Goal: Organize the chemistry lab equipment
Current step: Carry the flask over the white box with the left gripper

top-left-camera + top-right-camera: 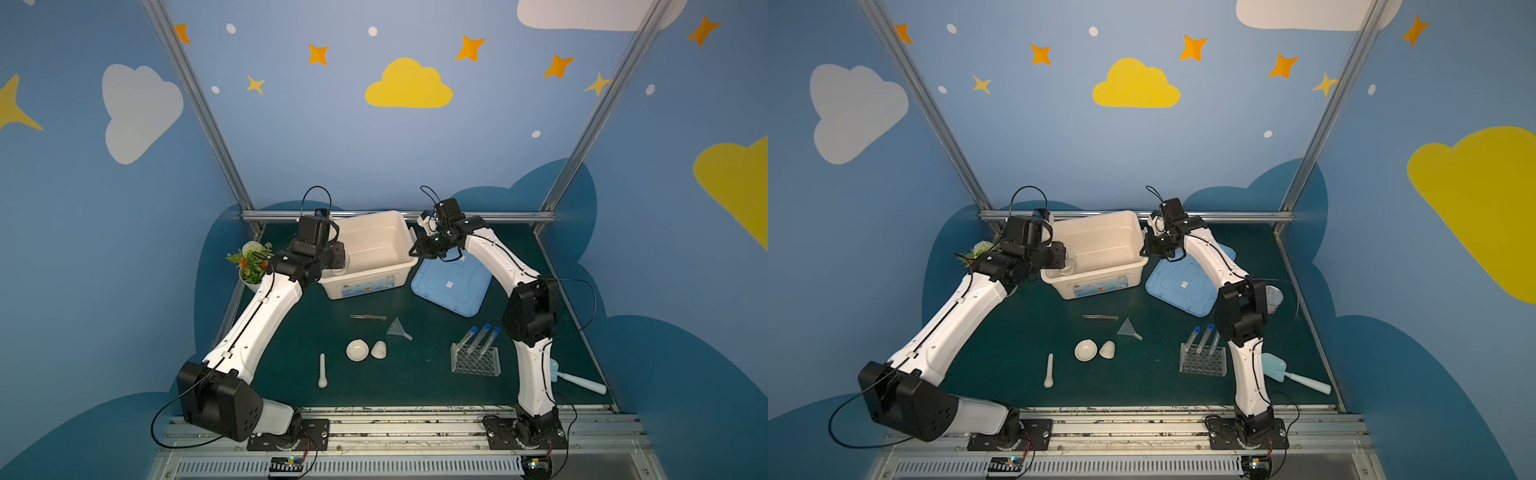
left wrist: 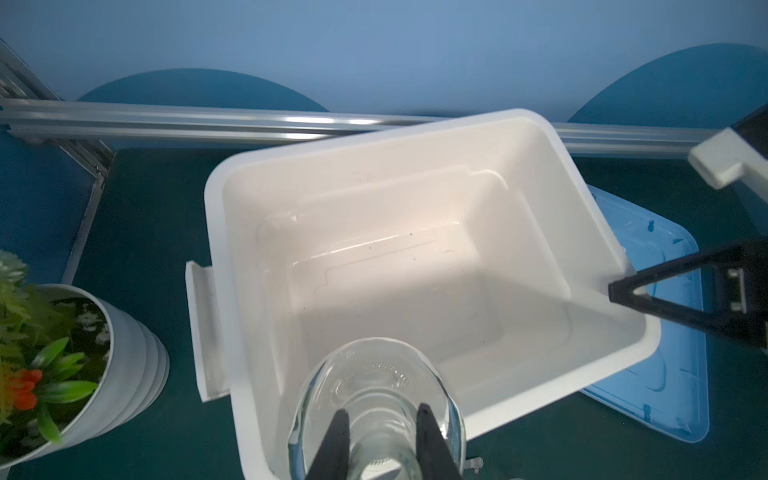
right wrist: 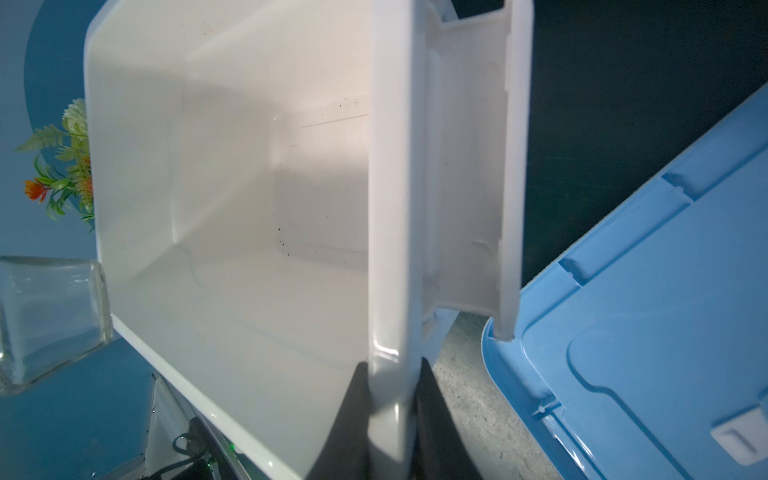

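My left gripper (image 2: 382, 409) is shut on the neck of the round glass flask (image 2: 378, 382), holding it tilted over the near left corner of the white bin (image 1: 361, 286). The flask (image 1: 341, 266) shows faintly in both top views. My right gripper (image 3: 392, 365) is part open over the bin's right rim (image 3: 390, 208), one finger inside and one outside. On the mat in front lie the metal tweezers (image 1: 368, 317), clear funnel (image 1: 398, 328), white bowl (image 1: 357, 350), cup (image 1: 379, 349) and pestle (image 1: 322, 370). Three blue-capped test tubes (image 1: 482, 338) lean in the clear rack (image 1: 476, 359).
The bin's blue lid (image 1: 451, 286) lies flat to the right of the bin. A potted plant (image 1: 251, 262) stands left of it, close to my left arm. A pale blue scoop (image 1: 582, 382) lies at the near right. A metal rail (image 1: 399, 216) runs behind the bin.
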Controlling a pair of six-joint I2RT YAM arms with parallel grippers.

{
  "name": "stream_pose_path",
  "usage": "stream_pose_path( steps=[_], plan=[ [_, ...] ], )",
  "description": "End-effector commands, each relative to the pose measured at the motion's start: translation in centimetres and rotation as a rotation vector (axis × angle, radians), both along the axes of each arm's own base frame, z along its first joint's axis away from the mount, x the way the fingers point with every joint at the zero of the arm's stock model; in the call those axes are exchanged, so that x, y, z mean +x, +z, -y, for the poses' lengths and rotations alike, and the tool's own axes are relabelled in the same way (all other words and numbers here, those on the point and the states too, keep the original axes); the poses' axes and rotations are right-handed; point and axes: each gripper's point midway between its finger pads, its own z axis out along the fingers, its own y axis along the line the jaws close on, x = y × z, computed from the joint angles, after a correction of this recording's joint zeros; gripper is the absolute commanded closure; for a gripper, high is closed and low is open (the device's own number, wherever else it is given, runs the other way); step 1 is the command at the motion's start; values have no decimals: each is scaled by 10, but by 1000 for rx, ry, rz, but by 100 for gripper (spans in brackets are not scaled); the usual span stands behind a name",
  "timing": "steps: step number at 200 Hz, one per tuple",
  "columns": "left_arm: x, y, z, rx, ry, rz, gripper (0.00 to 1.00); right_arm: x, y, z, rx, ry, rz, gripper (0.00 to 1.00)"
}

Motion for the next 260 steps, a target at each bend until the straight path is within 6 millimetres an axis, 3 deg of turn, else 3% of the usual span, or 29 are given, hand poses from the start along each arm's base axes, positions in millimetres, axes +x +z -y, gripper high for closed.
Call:
stream_pose_path(
  steps=[1,67,138,260],
  plan=[
    [16,21,1,-7,-19,70,97,-16,18,-3,26,52,-10,84],
    [54,-3,-9,38,-3,31,97,-30,19,0,22,33,-34,84],
    [92,-48,-15,78,13,-32,97,-37,12,2,26,7,-65,83],
    [89,-124,-21,76,39,-200,97,-32,10,2,32,-4,-69,83]
  ],
)
